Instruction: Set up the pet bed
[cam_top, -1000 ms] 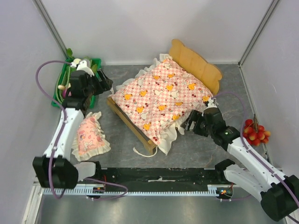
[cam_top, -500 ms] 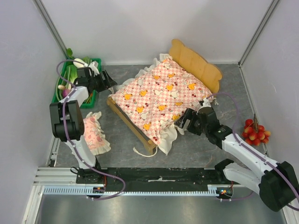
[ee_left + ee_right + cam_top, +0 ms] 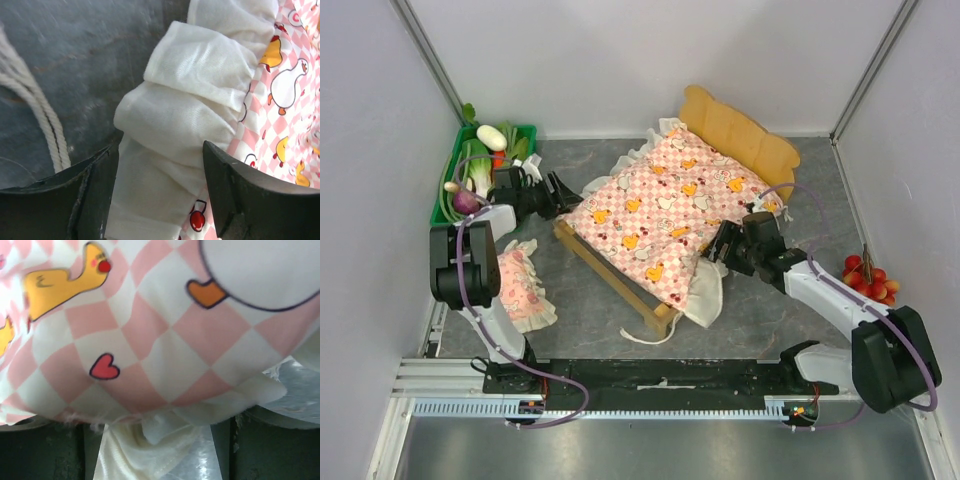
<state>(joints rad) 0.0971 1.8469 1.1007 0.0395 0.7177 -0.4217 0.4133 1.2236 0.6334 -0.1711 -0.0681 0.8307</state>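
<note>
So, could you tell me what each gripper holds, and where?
Left gripper: nothing, jaws open astride the mattress frill. Right gripper: frill at the mattress edge between its jaws; grip cannot be told.

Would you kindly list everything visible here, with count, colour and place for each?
pet bed: one, light wood, table centre.
mattress: one, pink-checked, white frill, askew on the pet bed.
pillow: one, pink, frilled, near left.
crate: one, green, far left, holding vegetables.
fruit cluster: one, red, right edge.
table: one, dark grey, under everything.
left pincer: one, black, open around the mattress frill.
right pincer: one, black, at the mattress's right edge; grip unclear.
</note>
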